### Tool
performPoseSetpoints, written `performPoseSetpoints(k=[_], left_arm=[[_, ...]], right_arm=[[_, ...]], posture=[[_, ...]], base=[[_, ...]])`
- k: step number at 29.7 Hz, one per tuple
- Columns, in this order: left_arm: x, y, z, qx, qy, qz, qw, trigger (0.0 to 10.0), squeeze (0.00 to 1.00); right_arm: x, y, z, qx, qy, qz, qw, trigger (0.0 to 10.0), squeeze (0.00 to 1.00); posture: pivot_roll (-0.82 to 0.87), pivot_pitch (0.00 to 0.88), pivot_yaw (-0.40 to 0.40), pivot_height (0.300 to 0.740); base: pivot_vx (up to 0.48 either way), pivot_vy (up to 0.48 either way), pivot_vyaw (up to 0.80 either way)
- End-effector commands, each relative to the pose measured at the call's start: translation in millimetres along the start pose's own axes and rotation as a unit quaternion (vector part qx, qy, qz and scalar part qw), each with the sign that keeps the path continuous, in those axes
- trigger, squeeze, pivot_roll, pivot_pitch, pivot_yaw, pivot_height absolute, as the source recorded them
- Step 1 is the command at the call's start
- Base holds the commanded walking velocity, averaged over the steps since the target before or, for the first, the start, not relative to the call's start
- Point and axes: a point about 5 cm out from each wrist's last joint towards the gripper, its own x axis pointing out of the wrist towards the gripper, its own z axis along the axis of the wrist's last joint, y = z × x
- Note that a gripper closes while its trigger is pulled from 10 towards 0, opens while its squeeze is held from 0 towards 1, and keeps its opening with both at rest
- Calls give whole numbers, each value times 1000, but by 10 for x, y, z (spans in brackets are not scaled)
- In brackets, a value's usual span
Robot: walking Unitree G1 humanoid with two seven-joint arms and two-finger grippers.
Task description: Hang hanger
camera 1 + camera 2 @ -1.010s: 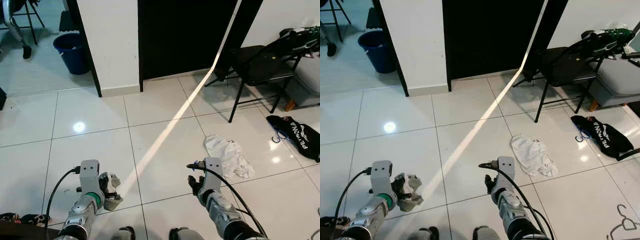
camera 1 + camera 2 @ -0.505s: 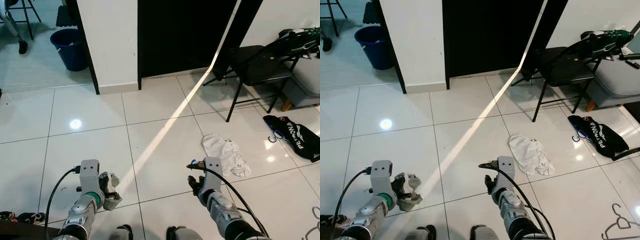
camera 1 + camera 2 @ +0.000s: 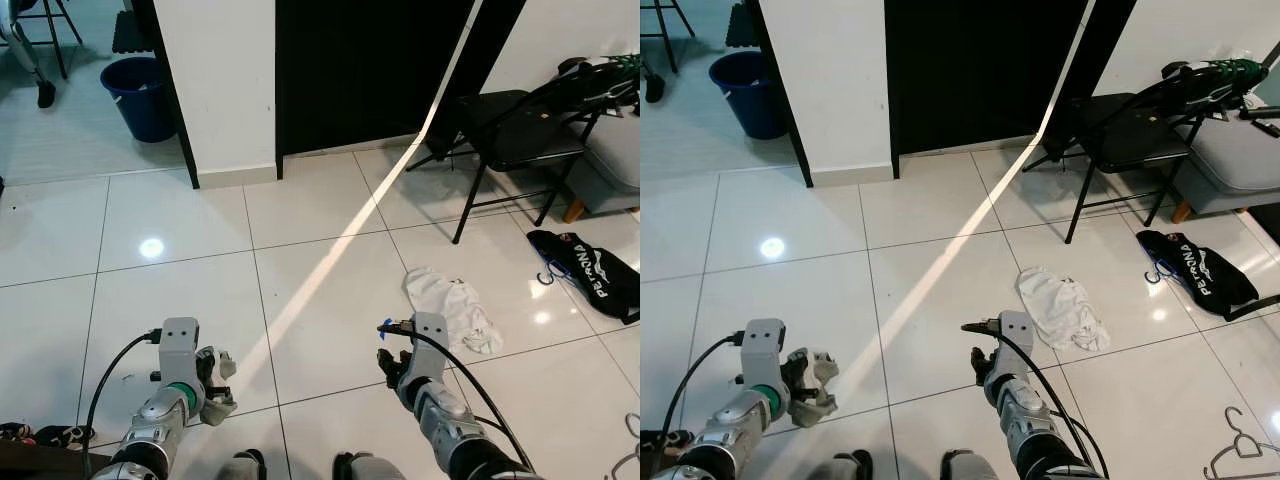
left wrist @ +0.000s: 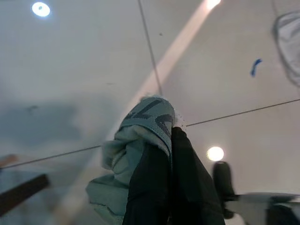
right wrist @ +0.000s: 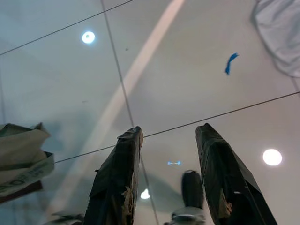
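A pale wire hanger (image 3: 1238, 452) lies on the floor tiles at the far right, well away from both arms. My left gripper (image 3: 215, 386) hangs low at the left, shut on a crumpled pale grey cloth (image 4: 138, 140); in the left wrist view the black fingers (image 4: 154, 187) press together over it. At the centre right, my right gripper (image 3: 389, 367) hovers high above the floor. Its two fingers (image 5: 117, 183) stand apart with nothing between them in the right wrist view.
A white garment (image 3: 452, 308) lies on the tiles just right of my right gripper. A black garment (image 3: 592, 277) with a blue hanger lies further right. A black folding chair (image 3: 520, 135) stands at the back right, a blue bucket (image 3: 138, 95) at the back left, a dark doorway between.
The view has shifted slightly as the camera moved. My left gripper has sunk a little with the cloth in it. The right gripper keeps its place.
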Motion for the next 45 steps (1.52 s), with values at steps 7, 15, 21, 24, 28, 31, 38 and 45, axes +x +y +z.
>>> performPoseSetpoints(k=[7,15,21,24,28,31,38,45], left_arm=[[-10,70,-62,83,53,-15,995,10000,0],[-20,98,-76,76,57,-18,995,10000,0],[-44,163,-122,59,62,-5,996,10000,0],[-17,118,-49,19,39,-7,999,10000,0],[-22,126,-58,-5,31,2,999,10000,0],[-29,117,-76,11,33,-8,999,10000,0],[-40,142,-109,10,42,-4,999,10000,0],[-43,177,-125,11,51,14,999,10000,0]], right_arm=[[-11,5,-72,2,15,-12,1000,10000,0],[-21,-9,-90,17,13,-11,1000,10000,0],[-17,5,-79,8,11,-8,1000,10000,0],[-27,-14,-91,32,6,-12,999,10000,0],[-35,-35,-107,48,7,-18,999,10000,0],[-32,-38,-99,37,8,-20,999,10000,0],[-33,-20,-111,39,8,-17,999,10000,0],[-35,-14,-119,39,9,-15,999,10000,0]], posture=[[35,79,127,740],[37,87,143,740],[41,100,143,740],[33,111,95,740],[26,121,75,740],[23,122,60,740],[29,112,68,740],[30,108,63,740]], base=[[0,0,0],[0,0,0],[0,0,0],[0,0,0],[0,0,0],[0,0,0],[0,0,0],[0,0,0]])
